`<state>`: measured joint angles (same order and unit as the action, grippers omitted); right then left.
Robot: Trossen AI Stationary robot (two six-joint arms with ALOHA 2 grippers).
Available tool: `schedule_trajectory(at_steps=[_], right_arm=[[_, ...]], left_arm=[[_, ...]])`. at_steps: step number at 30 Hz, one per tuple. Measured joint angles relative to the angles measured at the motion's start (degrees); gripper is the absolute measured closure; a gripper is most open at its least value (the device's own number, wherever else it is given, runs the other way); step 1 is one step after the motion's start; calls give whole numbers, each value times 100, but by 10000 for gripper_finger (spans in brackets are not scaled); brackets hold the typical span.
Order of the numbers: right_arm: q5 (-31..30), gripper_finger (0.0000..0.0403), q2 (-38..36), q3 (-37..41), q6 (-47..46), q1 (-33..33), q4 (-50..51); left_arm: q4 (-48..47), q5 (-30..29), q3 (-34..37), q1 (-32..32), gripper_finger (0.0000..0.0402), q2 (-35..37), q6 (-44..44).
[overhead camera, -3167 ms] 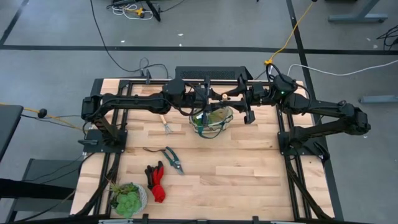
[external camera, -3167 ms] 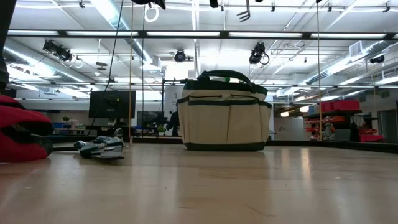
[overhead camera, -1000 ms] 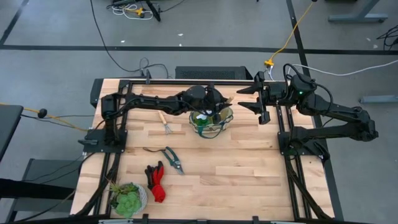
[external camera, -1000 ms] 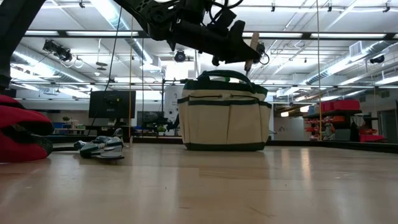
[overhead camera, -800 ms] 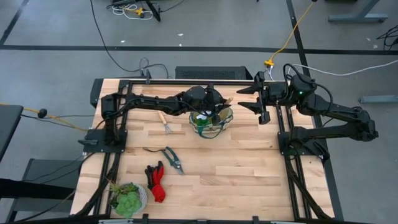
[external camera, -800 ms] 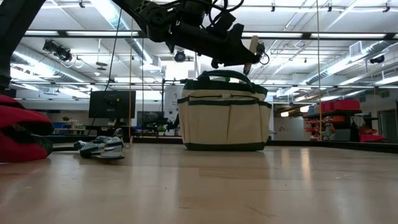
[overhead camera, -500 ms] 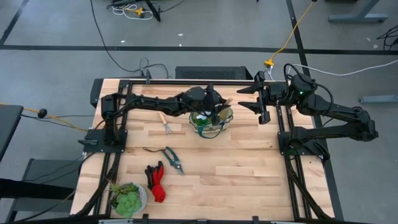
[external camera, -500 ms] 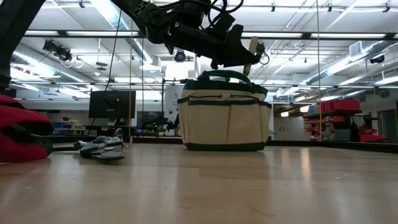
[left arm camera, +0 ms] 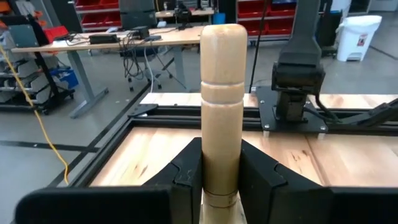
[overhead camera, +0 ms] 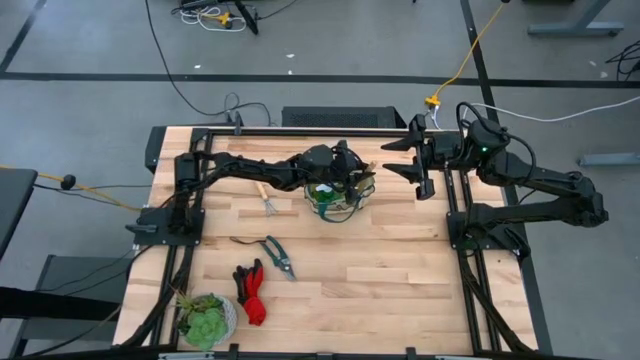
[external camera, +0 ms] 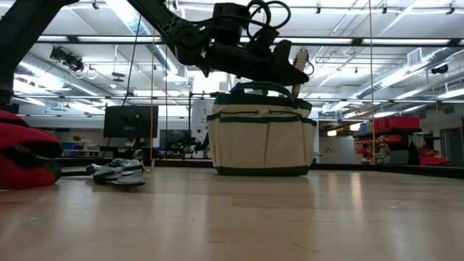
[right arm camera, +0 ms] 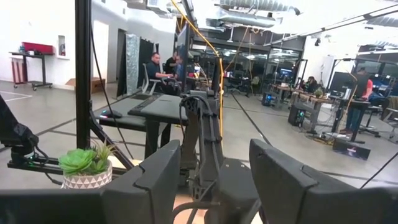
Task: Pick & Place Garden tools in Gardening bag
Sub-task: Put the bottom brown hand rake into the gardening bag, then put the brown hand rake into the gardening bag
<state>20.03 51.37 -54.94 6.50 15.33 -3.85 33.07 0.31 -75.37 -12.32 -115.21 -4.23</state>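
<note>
Left gripper [left arm camera: 221, 180] clamps a wooden-handled fork [left arm camera: 222, 93] lowered into the gardening bag [overhead camera: 340, 195].
Right gripper [right arm camera: 214, 177], fingers spread, waits over the back of the table; shears [overhead camera: 277, 254] and gloves [overhead camera: 250, 292] lie on the table.

Wooden-handled fork [left arm camera: 222, 106] lowered into tan gardening bag [external camera: 262, 140]

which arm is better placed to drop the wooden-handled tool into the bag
Left. The left gripper already grips the wooden handle right above the gardening bag; the right gripper waits empty over the back of the table.
</note>
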Motion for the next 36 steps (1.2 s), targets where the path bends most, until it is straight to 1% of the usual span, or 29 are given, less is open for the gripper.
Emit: schedule_trajectory(at_steps=[3,9,20,24,32,36], right_arm=[[-2,209,0,0,0,0,-1],[-4,209,0,0,0,0,6],[-4,209,0,0,0,0,6],[-4,209,0,0,0,0,6],[-4,209,0,0,0,-2,8],[-4,209,0,0,0,-2,13]], left_arm=[[-35,-25,0,0,316,-1,16],[-19,-25,0,0,320,-1,16],[-81,-10,0,2,284,-1,210],[-82,-11,0,31,254,-3,212],[-88,-62,0,31,176,6,303],[-163,-65,4,31,157,205,317]])
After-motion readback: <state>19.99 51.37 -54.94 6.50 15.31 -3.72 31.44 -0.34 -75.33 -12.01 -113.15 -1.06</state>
